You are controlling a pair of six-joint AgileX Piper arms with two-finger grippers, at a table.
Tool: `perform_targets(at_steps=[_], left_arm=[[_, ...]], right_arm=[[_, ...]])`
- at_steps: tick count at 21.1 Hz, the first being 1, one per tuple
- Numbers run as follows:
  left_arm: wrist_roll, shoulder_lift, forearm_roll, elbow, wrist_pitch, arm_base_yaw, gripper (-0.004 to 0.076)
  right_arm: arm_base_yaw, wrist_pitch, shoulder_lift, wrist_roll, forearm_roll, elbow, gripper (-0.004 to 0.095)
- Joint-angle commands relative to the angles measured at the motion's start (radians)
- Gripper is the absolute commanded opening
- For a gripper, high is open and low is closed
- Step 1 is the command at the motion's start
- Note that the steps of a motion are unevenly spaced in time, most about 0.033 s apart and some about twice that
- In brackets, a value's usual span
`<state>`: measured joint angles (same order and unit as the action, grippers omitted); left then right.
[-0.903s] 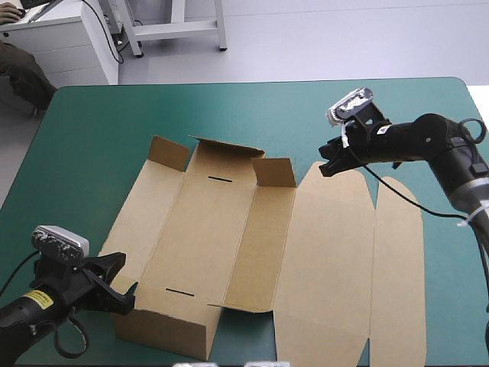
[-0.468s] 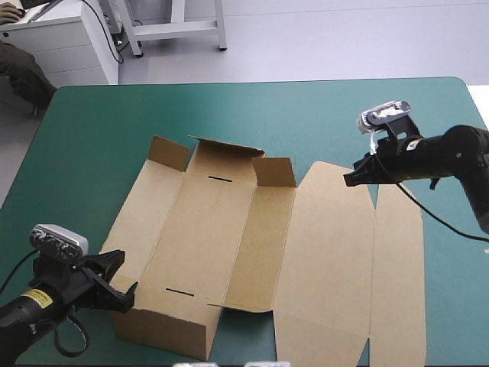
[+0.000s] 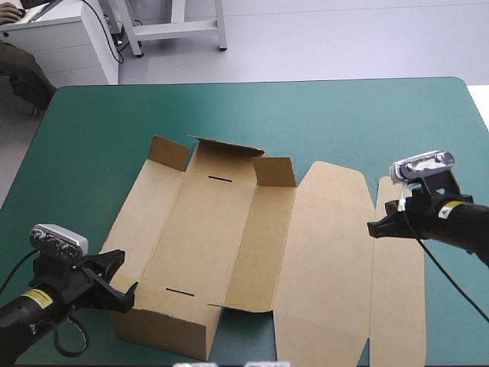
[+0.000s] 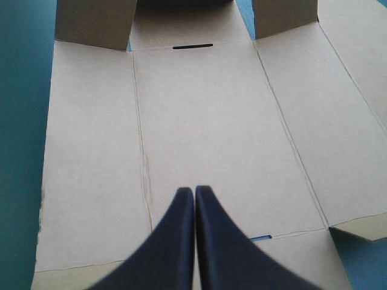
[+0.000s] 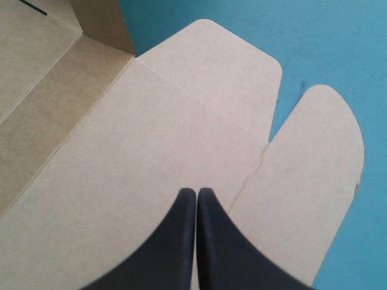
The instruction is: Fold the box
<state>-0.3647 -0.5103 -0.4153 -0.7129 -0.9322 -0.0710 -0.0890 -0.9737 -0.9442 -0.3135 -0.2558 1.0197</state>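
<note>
Drawn back across lid (image 3: 328,245) of brown cardboard box (image 3: 214,229): right black-finned gripper (image 5: 196,191).
All fingers pressed together; walls part-raised; likely next: left black-finned gripper (image 4: 194,190) grasping a wall.

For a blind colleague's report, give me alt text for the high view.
A brown box lies half-formed on a teal-green table: near wall raised, lid flat toward the right. The left gripper is at its near-left corner, the right gripper over the lid's outer crease.
</note>
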Motion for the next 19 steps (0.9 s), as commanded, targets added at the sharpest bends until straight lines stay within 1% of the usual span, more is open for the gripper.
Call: perform_targets(at_steps=[1,3,6,10,12,13,15,16,18,19], left_arm=[[0.006,-0.011,-0.028,-0.032,0.050,-0.001,-0.0008],[0.006,-0.011,-0.029,-0.032,0.050,-0.001,-0.0008],[0.006,-0.026,-0.029,-0.033,0.050,-0.001,-0.0008],[-0.001,-0.131,-0.029,-0.109,0.006,-0.001,-0.0008],[-0.004,-0.223,-0.022,-0.184,-0.004,-0.001,-0.0003],[-0.012,-0.281,-0.019,-0.231,-0.011,-0.001,0.0044],[-0.017,-0.363,-0.021,-0.297,-0.017,-0.001,0.0219],[-0.017,-0.407,-0.021,-0.331,-0.017,-0.001,0.0366],[-0.015,-0.461,-0.021,-0.372,-0.030,-0.001,0.0624],[-0.008,-0.490,-0.021,-0.395,-0.055,-0.001,0.0688]], right_arm=[[0.008,0.049,0.078,0.061,0.062,-0.034,-0.0011],[0.008,0.047,0.112,0.081,0.090,-0.074,-0.0012],[0.008,0.047,0.161,0.090,0.094,-0.132,-0.0020],[0.008,0.033,0.195,0.090,0.094,-0.154,-0.0020],[0.008,0.026,0.201,0.090,0.094,-0.154,-0.0020],[0.008,0.020,0.207,0.090,0.094,-0.154,-0.0020],[0.008,0.018,0.216,0.090,0.094,-0.159,-0.0020],[0.008,0.010,0.216,0.090,0.094,-0.159,-0.0020],[0.008,0.010,0.216,0.090,0.094,-0.159,-0.0020],[0.008,0.010,0.216,0.090,0.094,-0.159,-0.0020]])
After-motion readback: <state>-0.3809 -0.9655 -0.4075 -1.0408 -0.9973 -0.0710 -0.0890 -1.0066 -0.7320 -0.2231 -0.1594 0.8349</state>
